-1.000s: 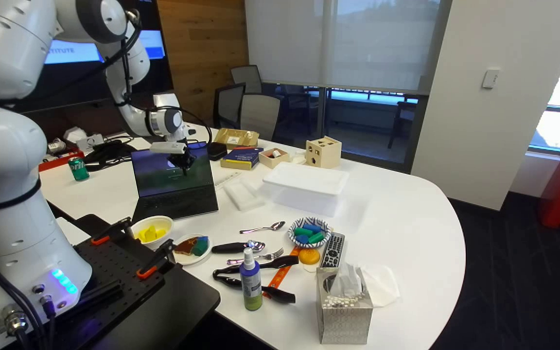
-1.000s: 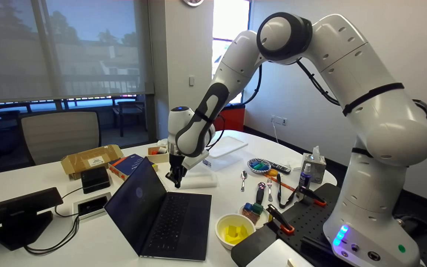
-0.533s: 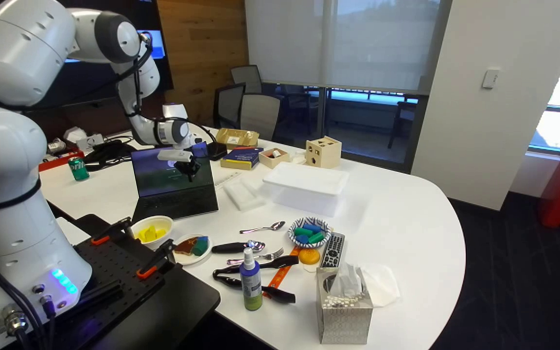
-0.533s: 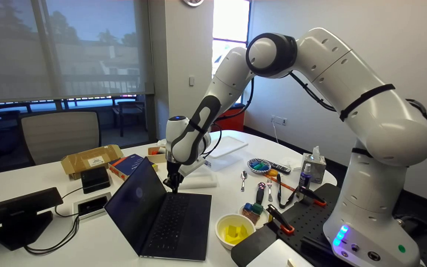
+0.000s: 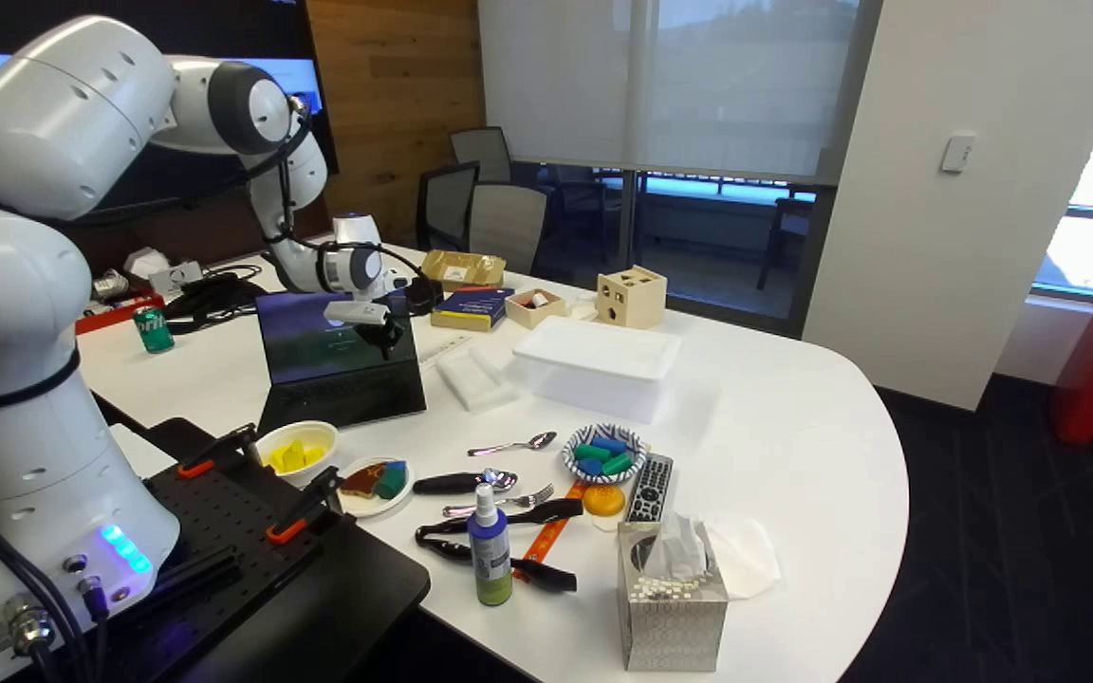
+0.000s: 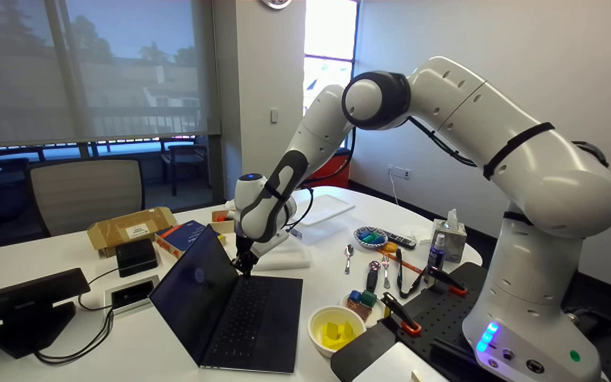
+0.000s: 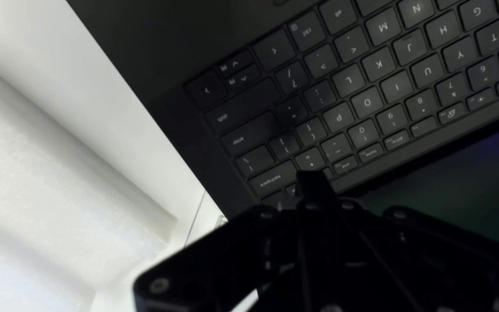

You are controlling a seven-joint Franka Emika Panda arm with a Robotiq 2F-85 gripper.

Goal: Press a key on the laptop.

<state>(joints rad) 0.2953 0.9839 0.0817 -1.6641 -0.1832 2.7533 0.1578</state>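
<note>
The dark laptop stands open on the white table; its keyboard half [image 5: 347, 396] and upright screen [image 5: 314, 332] show in an exterior view, and the laptop [image 6: 271, 323] also shows in an exterior view. My gripper [image 6: 245, 270] points down at the far corner of the keyboard, close beside the screen's edge. In the wrist view the gripper [image 7: 312, 177] has its black fingers together with nothing between them. The fingertips overlap the keyboard [image 7: 366, 78] by the backspace key [image 7: 272, 178] and the plus key [image 7: 310, 159]. I cannot tell whether they touch a key.
A white bowl with yellow pieces [image 6: 313, 335] stands close to the laptop's front. A white tray-like piece [image 5: 475, 379] and a lidded plastic box [image 5: 594, 375] lie beside the laptop. A blue book [image 6: 183, 236] and a black box [image 6: 137, 257] stand behind the screen.
The arm has lowered and stretched outward. The gripper has come down to the keyboard's far corner and shifted slightly toward the screen. The laptop has not moved.
</note>
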